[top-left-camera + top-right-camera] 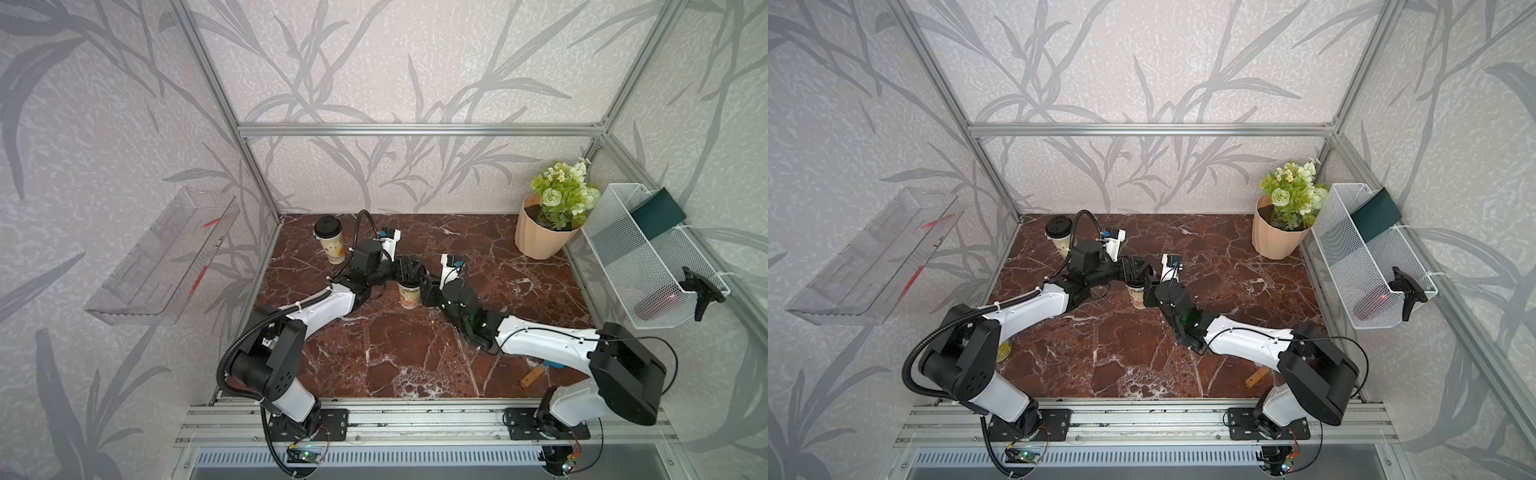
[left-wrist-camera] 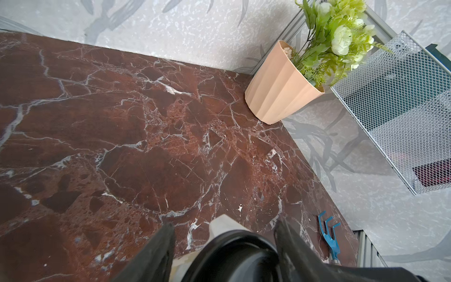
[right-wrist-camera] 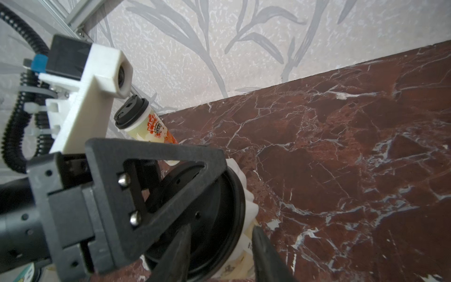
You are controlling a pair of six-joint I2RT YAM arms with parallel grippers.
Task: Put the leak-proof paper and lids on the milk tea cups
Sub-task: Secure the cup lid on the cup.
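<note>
At the back left of the red-brown marble worktop (image 1: 395,357), a tall printed white paper cup (image 1: 331,246) stands capped, its paper unseen. The left gripper (image 2: 224,222) has its fingers spread astride the black round plastic lid (image 2: 234,254) on the centre printed paper cup (image 1: 408,294); whether they grip it, I cannot tell. Crinkled whitish leak-proof paper (image 3: 249,195) pokes out beneath the lid. The right gripper (image 3: 222,228) seems to pinch that cup's wall. The job looks nearly done.
</note>
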